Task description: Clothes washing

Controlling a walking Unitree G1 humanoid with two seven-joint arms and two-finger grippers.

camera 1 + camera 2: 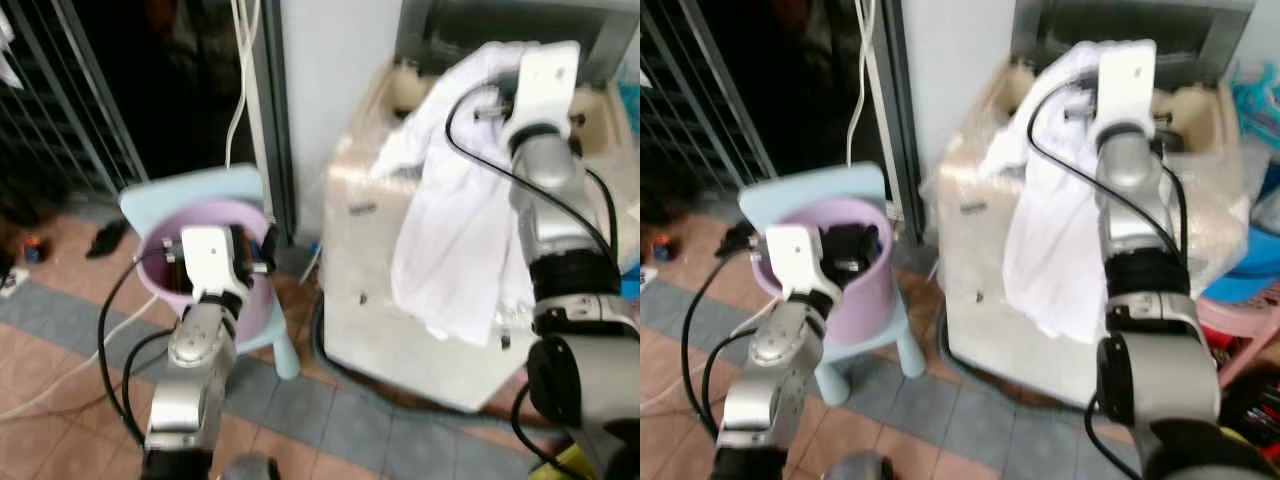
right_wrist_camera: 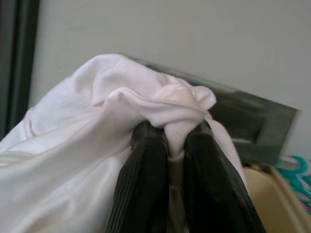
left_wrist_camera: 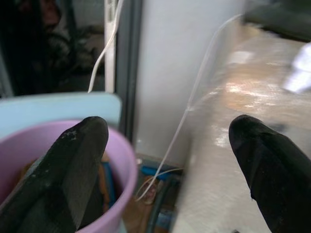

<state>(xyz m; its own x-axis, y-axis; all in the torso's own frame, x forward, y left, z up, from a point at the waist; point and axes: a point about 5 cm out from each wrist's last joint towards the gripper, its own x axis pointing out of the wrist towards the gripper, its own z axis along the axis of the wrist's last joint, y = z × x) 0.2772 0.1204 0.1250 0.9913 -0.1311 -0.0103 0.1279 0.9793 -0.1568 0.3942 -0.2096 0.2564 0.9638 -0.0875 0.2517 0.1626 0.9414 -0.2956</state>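
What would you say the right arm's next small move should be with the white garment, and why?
Probably carry it on over the washing machine opening and lower it in. The right gripper is shut on the white garment, held high, and most of the cloth hangs down the machine's front. The left gripper is open over the purple bucket.

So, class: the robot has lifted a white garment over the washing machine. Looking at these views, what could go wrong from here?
1. The right gripper pinches just a small bunched fold of the white garment, so it could slip free.
2. Most of the cloth hangs down the front of the washing machine, so it may miss the opening.
3. The left gripper, jaws open, hovers by the purple bucket on the blue stool and could knock it.
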